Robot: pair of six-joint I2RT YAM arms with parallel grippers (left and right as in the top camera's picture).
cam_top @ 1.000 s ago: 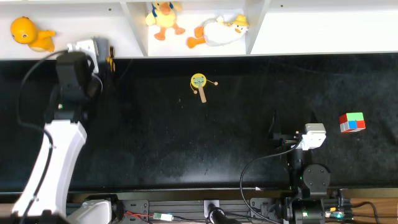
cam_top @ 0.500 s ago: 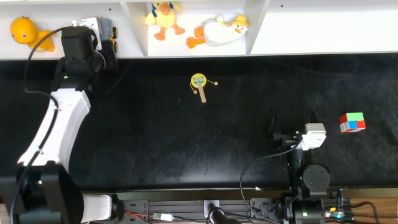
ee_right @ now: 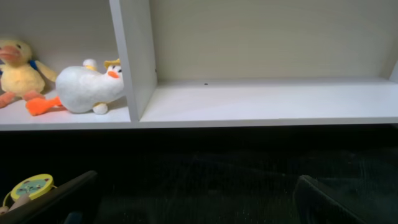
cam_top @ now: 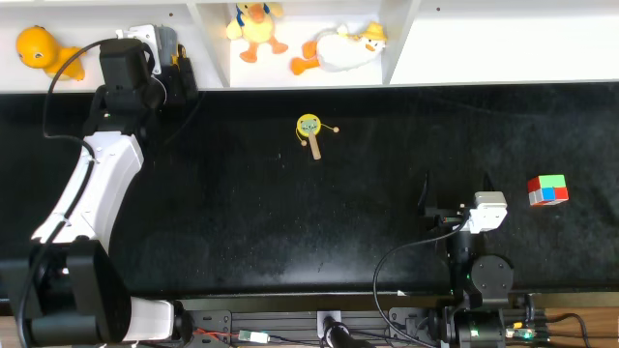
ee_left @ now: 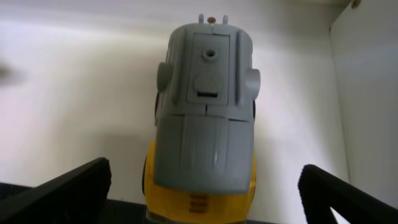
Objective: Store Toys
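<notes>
We see a toy vehicle (ee_left: 204, 118), grey on top and yellow below, with dark wheels. It sits in the far-left compartment of the white shelf (ee_left: 74, 93). The left gripper (ee_left: 202, 186) is spread wide, with its fingers clear of the toy's sides. Nearer us lies the black table (cam_top: 242, 213).

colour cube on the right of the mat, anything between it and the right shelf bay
Nothing visible does. The multicoloured plastic cube sits alone on the black mat, and only bare mat lies between it and the white right shelf compartment.
</notes>
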